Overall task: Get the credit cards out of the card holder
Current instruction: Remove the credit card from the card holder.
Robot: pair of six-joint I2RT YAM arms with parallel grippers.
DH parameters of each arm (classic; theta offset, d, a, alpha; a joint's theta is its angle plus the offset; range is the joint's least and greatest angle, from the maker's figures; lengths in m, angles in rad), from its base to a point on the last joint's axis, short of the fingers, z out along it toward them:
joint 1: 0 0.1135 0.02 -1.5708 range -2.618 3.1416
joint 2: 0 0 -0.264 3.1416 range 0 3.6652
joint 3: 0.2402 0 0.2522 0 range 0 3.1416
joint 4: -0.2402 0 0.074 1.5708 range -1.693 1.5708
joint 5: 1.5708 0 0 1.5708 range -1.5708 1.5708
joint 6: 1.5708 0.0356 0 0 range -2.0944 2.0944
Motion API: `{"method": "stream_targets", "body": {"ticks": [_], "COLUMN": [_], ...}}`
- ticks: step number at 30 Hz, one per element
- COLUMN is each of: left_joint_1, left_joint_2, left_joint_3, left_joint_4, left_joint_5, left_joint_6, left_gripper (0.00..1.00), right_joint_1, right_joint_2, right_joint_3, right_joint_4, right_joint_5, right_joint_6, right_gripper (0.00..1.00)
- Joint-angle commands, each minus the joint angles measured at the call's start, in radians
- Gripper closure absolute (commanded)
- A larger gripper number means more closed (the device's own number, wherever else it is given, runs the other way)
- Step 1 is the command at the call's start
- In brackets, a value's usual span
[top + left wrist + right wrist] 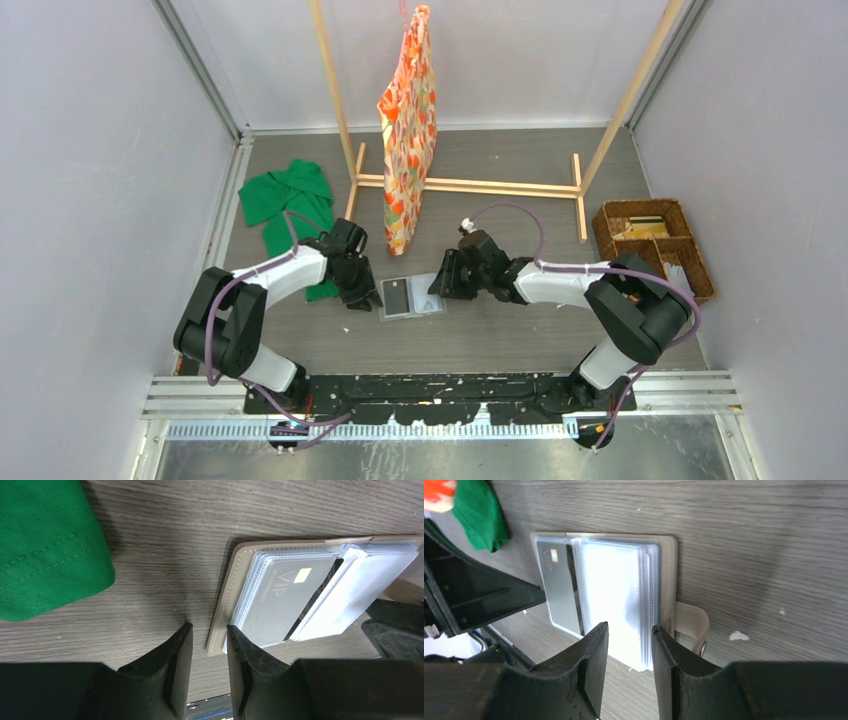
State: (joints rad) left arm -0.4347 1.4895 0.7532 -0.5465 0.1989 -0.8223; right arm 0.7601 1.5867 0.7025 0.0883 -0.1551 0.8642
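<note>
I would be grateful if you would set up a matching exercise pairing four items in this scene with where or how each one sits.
Column one:
1. small grey folding card holder
2. green cloth
3. brown wicker basket
4. orange patterned fabric

Column two:
a. hanging up
b. standing at the far right
c. lying open in the middle
d. crumpled at the far left

Pairs: 1-c, 2-d, 3-b, 4-a.

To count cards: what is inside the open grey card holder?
In the flat grey folding card holder, one dark grey VIP card shows; stacked pale plastic sleeves hide any others.
</note>
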Motion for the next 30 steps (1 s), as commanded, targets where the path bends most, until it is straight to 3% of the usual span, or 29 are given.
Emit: {"method": "stream_targets", "body": {"ticks": [1,14,24,30], "left_joint_1": [0.005,0.005,0.005,0.030], "left_joint_2": [0.049,0.067,0.061,-0.027], "left_joint_3": [-0.052,-0.043,-0.008,0.058], "left_joint_4": [0.041,0.055,0.004,-0.142], "left_joint_5": [-0.042,-0.022,-0.053,-0.129], "left_joint_6": [0.036,0.052,0.051,0.055], "left_gripper": [0.66,0.67,0.68,0.68], "right_joint_1": [0.027,0.084,0.145,0.181], "right_joint_2": [0.001,0.030,0.106,0.147], "right_joint_3": [0.005,0.093,0.259,0.338], "right_joint_4": [0.086,0.094,0.077,0.078], "right_joint_5": [-0.045,-0.097,-0.131,-0.152], "right_joint_6": [-0.021,-0.037,-0.065,-0.075], "right_gripper": [0.59,0.59,0.59,0.59]}}
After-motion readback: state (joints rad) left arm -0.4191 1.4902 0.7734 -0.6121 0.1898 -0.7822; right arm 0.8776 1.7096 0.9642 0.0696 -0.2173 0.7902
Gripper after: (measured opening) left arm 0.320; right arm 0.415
